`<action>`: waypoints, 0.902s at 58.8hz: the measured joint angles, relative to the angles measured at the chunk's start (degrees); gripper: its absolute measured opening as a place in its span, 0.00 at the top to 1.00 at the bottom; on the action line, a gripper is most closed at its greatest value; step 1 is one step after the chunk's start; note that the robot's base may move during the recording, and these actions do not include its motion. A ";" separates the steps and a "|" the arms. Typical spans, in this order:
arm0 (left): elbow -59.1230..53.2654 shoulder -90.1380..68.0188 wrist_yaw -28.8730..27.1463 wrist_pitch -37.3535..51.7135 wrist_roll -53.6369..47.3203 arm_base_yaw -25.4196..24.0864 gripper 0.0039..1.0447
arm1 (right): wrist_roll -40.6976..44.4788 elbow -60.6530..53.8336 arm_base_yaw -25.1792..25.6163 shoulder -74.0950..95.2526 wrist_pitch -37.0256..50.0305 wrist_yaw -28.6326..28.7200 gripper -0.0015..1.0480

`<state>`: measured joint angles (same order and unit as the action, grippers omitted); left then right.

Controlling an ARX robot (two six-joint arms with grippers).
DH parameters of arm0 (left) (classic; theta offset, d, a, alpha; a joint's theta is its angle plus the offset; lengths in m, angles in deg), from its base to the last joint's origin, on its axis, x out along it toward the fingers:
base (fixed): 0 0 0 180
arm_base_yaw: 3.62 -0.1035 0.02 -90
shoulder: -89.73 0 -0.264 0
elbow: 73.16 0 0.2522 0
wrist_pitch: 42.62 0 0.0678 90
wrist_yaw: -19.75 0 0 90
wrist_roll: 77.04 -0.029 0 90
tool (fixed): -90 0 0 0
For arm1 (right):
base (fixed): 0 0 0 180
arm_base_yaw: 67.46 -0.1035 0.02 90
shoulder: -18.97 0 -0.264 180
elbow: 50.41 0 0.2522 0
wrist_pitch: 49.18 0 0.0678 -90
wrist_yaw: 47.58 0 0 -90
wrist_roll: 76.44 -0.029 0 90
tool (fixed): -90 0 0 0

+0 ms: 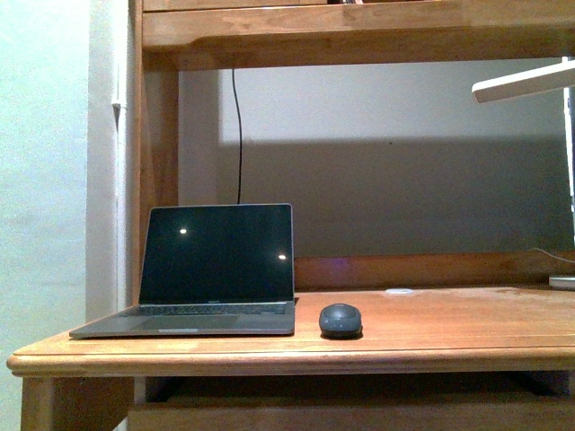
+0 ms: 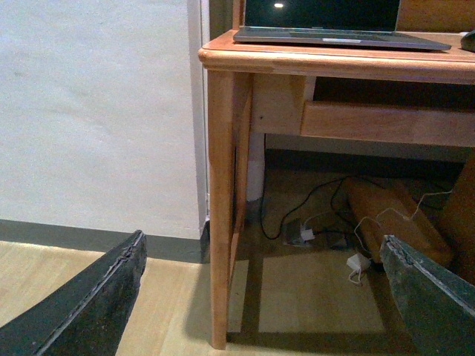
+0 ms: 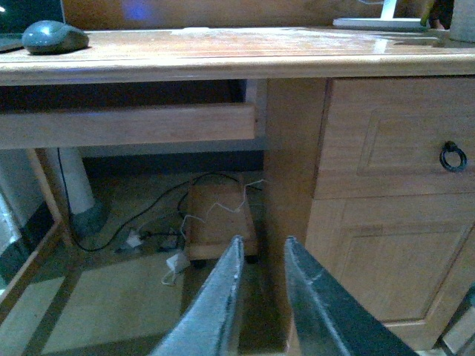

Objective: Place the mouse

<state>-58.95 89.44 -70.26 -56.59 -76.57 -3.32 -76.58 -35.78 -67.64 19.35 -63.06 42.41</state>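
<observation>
The dark grey mouse (image 1: 340, 320) rests on the wooden desk (image 1: 431, 346), just right of the open laptop (image 1: 216, 269). In the right wrist view the mouse (image 3: 53, 36) shows on the desktop, far above my right gripper (image 3: 263, 243), which hangs low by the desk's drawer unit and is partly open with nothing held. My left gripper (image 2: 263, 245) is open and empty, low near the floor by the desk leg (image 2: 220, 208). Only a sliver of the mouse (image 2: 468, 41) shows at the frame edge in the left wrist view. Neither gripper appears in the front view.
A white lamp (image 1: 530, 83) stands at the desk's right, its base (image 3: 378, 23) on the top. Drawers with a ring handle (image 3: 453, 156) fill the right side. Cables and a power strip (image 2: 312, 234) lie on the floor under the desk, beside a wooden box (image 3: 220, 220).
</observation>
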 joint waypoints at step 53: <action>0.00 0.00 0.00 0.00 0.00 0.00 0.07 | 0.00 0.00 0.00 0.00 0.00 0.00 0.07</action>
<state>-58.95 89.44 -70.26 -56.59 -76.57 -3.32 -76.58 -35.78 -67.64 19.35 -63.06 42.41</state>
